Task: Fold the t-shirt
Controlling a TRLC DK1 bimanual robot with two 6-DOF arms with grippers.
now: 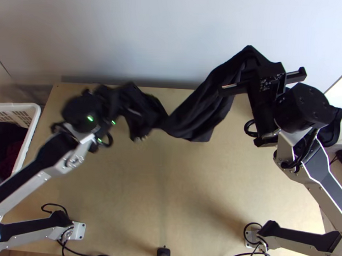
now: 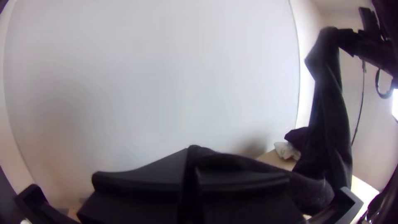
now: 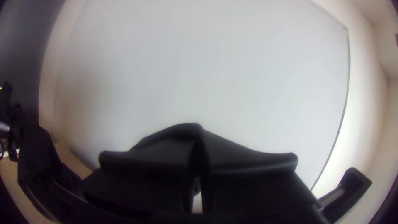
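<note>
T-shirt (image 1: 195,115) pinched in left claw (image 2: 191,176) and right claw (image 3: 199,161); uneven pulling, we judge, could twist its sagging middle.

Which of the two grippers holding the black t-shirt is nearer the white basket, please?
The left gripper, holding the t-shirt on the basket's side of the table; the right gripper holds it toward the opposite side.

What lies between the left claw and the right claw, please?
The black t-shirt, bunched and sagging between the left claw and the right claw, as the top view shows.
</note>
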